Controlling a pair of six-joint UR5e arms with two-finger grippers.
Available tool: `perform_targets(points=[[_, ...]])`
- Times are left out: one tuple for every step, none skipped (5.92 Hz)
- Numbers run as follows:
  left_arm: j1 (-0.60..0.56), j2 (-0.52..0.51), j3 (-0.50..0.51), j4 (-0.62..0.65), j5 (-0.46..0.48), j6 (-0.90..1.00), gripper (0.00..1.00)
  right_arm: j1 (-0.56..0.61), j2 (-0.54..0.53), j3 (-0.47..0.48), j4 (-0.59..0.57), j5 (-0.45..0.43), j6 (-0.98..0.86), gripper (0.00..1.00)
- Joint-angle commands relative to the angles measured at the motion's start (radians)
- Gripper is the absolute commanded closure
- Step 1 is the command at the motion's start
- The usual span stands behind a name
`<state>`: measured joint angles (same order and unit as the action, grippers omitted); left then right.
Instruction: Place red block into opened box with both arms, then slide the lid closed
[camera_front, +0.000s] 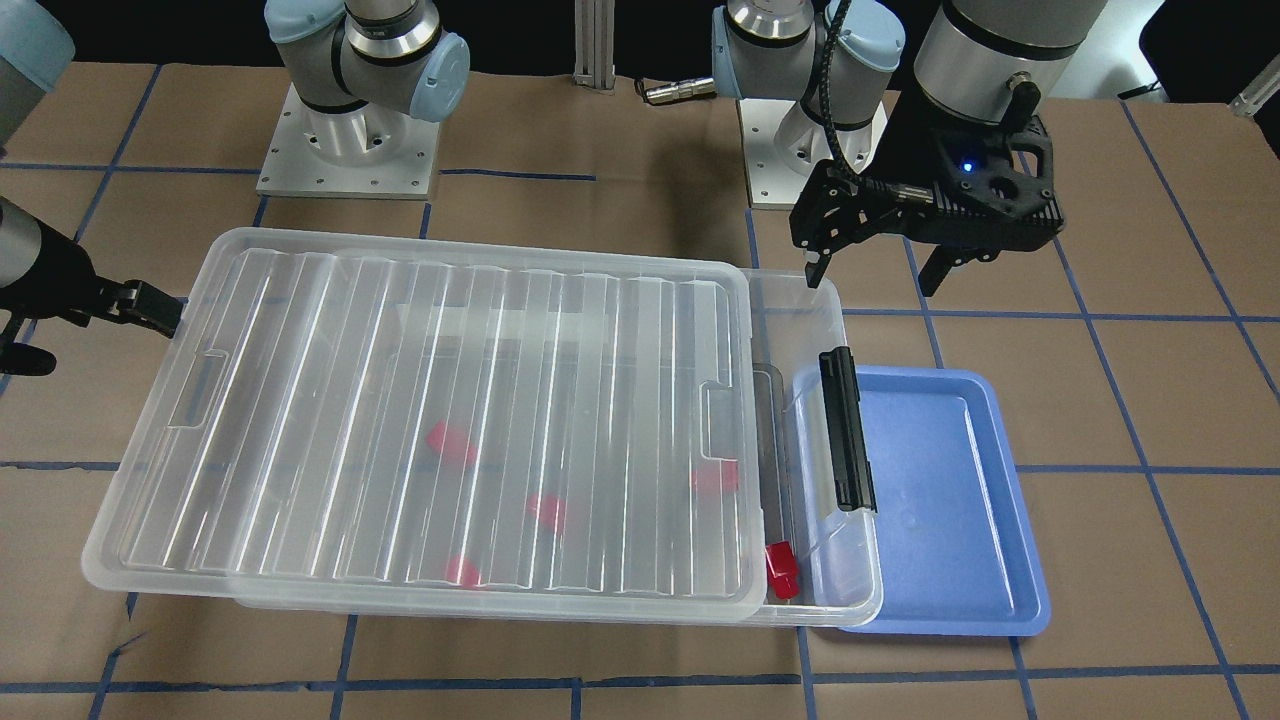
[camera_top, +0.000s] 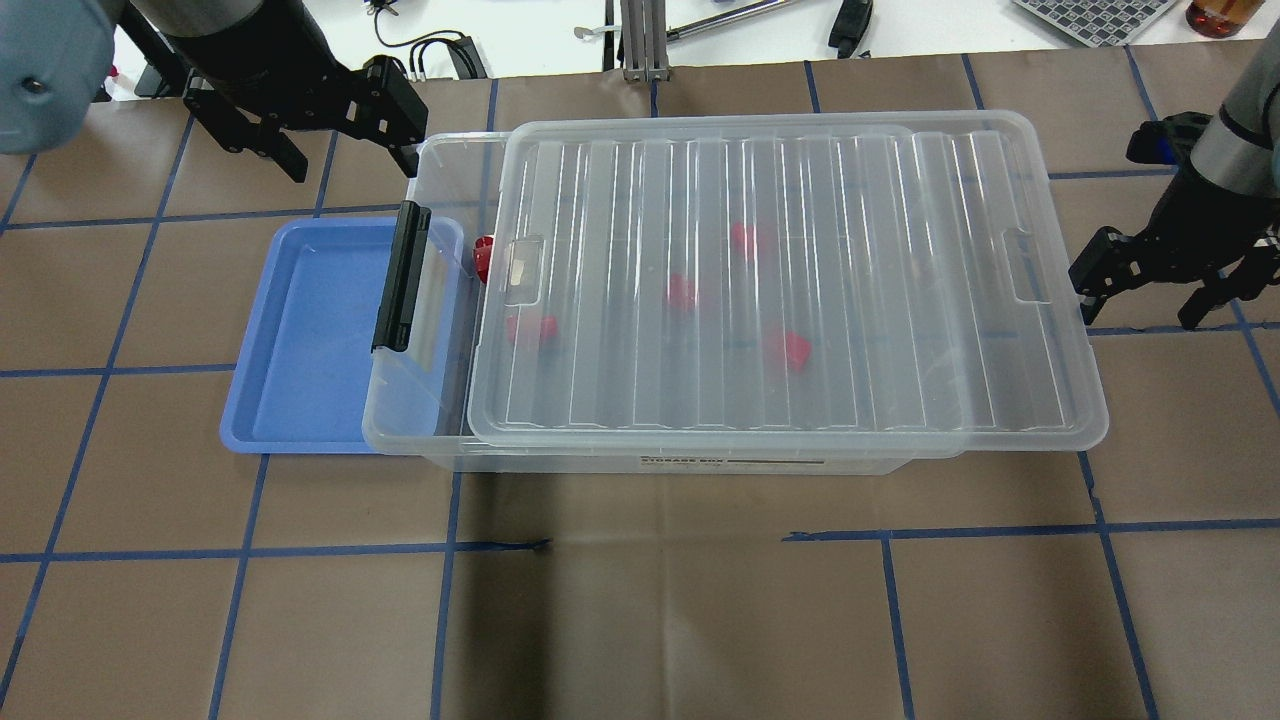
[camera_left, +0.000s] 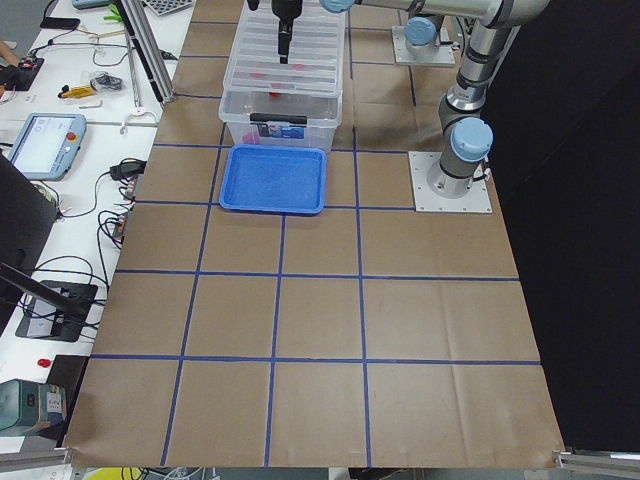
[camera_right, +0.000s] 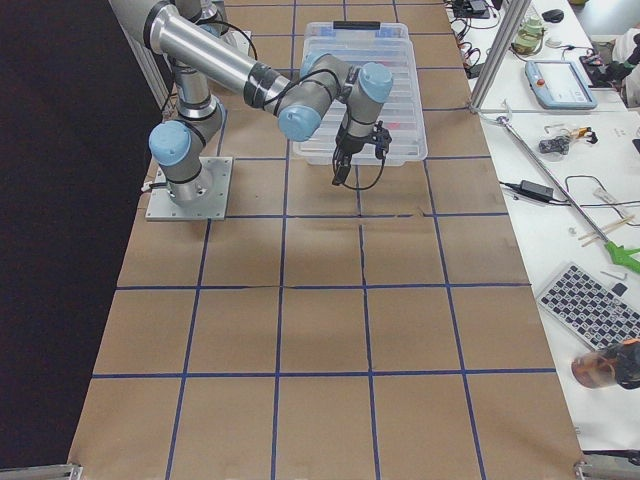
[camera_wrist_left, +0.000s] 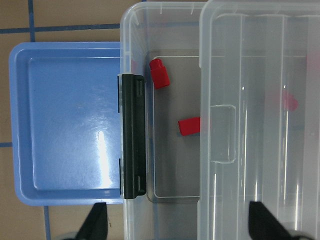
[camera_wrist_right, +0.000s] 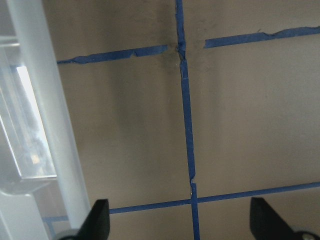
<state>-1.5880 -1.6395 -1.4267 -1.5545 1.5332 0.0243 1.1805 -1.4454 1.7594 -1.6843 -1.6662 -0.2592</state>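
Left tool (camera_top: 352, 160): jaws spread wide, empty, raised over the middle of the box's width at its latch end.
Right tool (camera_top: 1140, 305): jaws spread wide, empty, just beside the lid's (camera_top: 800, 400) overhanging short edge.
Red block (camera_wrist_left: 160, 73): lay in the box's uncovered strip, long axis parallel to the latch bar (camera_wrist_left: 133, 135), stub pointing away from the robot.
Lid: lay lengthwise along the box, covering most of it.

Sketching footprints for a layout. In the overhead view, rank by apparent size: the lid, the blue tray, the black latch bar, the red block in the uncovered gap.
1. lid, clearly largest.
2. blue tray, though the box overlaps one end.
3. black latch bar.
4. red block, smallest.
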Motion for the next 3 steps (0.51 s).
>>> perform_targets(points=[[0.0,0.001,-0.001,0.001,-0.001,0.003,0.02,0.019,0.0,0.0,-0.002,0.002,0.011,0.0],[0.0,0.001,-0.001,0.001,-0.001,0.003,0.02,0.022,-0.001,0.0,0.0,0.031,0.034,0.0],[0.0,0.001,-0.001,0.001,0.001,0.003,0.02,0.025,-0.001,0.0,0.0,0.036,0.038,0.0]])
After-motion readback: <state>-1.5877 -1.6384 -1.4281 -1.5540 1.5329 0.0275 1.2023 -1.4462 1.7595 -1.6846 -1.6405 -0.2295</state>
